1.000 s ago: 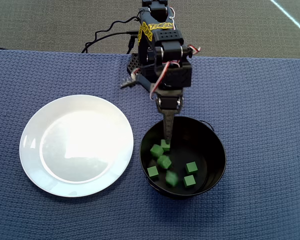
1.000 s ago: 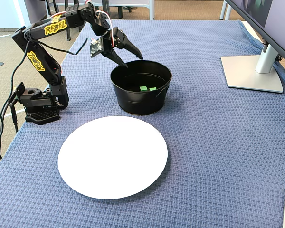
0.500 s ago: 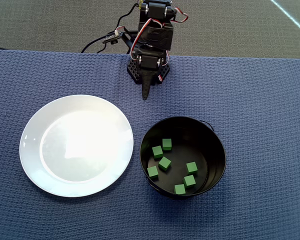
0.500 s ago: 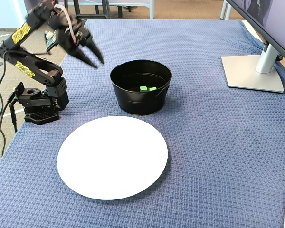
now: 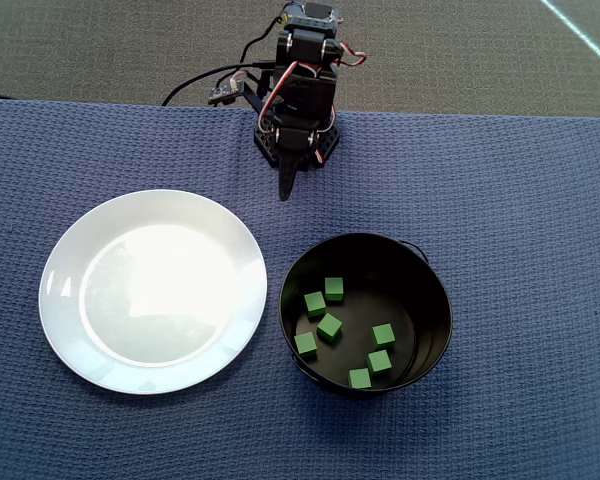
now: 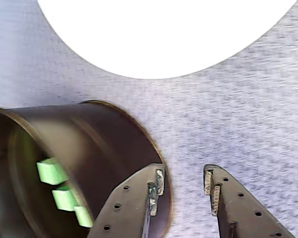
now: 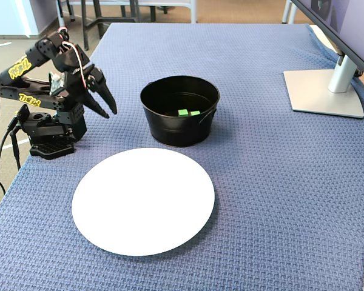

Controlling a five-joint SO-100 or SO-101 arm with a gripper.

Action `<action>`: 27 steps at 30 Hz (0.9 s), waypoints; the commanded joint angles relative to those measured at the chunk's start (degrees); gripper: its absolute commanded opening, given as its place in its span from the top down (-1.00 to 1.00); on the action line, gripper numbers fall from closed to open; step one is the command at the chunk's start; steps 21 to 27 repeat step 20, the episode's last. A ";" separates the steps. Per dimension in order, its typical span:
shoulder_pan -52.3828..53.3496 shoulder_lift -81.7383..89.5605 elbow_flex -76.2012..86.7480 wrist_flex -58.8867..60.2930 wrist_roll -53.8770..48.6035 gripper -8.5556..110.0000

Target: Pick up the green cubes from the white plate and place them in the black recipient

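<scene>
– Right, gripper (image 7: 110,113) status?
– Fingers parted, nothing between them. Wrist view shows a clear gap between the two pads (image 6: 208,181) with only blue cloth (image 5: 520,200) behind. Arm folded back over its base (image 7: 47,147), tips pointing down toward the cloth.
– Where are the green cubes (image 5: 328,327)?
– All inside the black recipient (image 5: 435,300); overhead view shows seven lying loose on its floor, well apart from the fingertips. Wrist view catches three (image 6: 52,171) against the inner wall, off to the left of the fingers.
– And the white plate (image 5: 70,260)?
– Bare, out ahead of the gripper in the wrist view, beside the recipient but not touching it.
– Anything else on the table?
– Monitor stand (image 7: 324,91) at the far side from the arm, well clear
</scene>
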 commanded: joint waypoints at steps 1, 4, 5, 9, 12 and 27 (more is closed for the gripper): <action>0.70 1.49 1.58 -1.14 -0.62 0.86; 0.70 1.41 1.85 -1.14 -0.18 0.86; 0.79 1.67 2.20 -1.23 -0.18 0.86; 1.41 2.02 2.20 -1.14 -0.18 0.86; 1.93 2.81 2.11 -0.53 -0.09 0.86; 1.49 2.81 2.37 -0.53 -0.26 0.86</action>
